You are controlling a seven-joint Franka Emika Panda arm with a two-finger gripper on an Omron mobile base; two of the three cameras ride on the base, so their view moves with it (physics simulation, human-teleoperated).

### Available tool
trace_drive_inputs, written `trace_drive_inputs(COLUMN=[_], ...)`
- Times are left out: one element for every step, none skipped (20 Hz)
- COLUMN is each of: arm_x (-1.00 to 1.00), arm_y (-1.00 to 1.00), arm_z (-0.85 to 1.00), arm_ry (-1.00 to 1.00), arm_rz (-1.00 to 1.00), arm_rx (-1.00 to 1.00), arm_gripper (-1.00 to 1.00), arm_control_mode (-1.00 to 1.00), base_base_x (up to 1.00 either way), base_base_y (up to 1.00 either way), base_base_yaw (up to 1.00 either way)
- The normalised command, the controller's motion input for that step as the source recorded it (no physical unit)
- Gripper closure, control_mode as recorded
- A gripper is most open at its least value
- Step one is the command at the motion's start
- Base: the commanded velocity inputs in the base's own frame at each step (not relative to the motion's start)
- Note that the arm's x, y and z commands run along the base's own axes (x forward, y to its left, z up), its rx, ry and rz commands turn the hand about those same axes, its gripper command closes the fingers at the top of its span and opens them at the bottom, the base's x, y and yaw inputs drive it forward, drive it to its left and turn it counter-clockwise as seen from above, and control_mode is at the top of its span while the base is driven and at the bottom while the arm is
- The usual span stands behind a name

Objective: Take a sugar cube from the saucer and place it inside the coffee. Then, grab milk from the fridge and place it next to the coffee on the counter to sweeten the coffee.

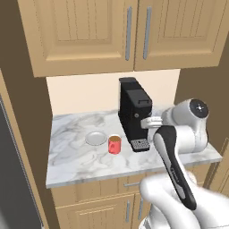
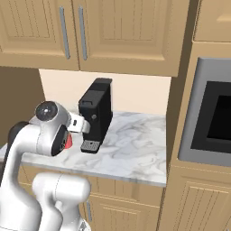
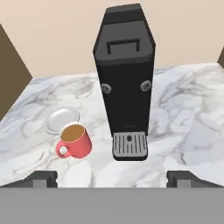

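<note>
The black coffee machine (image 2: 95, 113) stands on the marble counter (image 2: 131, 151) (white arm just left), below the wood cabinets (image 2: 103, 31).

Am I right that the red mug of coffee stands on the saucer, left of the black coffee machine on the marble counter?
Not quite. The coffee stands on the counter beside the saucer, not on it; the hand view shows the pale plate bare just behind the mug. The rest holds: both sit left of the coffee machine.
</note>
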Motion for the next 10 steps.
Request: trace_drive_inputs(arm_x=[-0.71,-0.21,0.0,0.0,0.0,-0.07,0.0,0.0,0.0,0.0], arm_y=[-0.09,-0.03,0.0,0.0,0.0,0.0,0.0,0.0,0.0,0.0], arm_z=[0.0,0.0,0.0,0.0,0.0,0.0,0.0,0.0,0.0,0.0], arm_ry=[-0.2,-0.1,0.0,0.0,0.0,0.0,0.0,0.0,0.0,0.0], arm_rz=[0.0,-0.01,-0.01,0.0,0.0,0.0,0.0,0.0,0.0,0.0], arm_rx=[0.0,0.0,0.0,0.0,0.0,0.0,0.0,0.0,0.0,0.0], arm_gripper=[-1.0,-1.0,-1.0,-1.0,-1.0,-1.0,-1.0,-1.0,-1.0,-1.0], arm_control_mode=[-1.0,-1.0,-1.0,-1.0,-1.0,-1.0,1.0,1.0,1.0,1.0], base_base_x=[0.0,0.0,0.0,0.0,0.0,0.0,-0.3,-0.5,-0.62,-0.67], base_base_y=[0.0,0.0,0.0,0.0,0.0,0.0,-0.13,-0.39,-0.48,-0.51], base_base_yaw=[0.0,0.0,0.0,0.0,0.0,0.0,0.11,0.26,0.33,0.35])
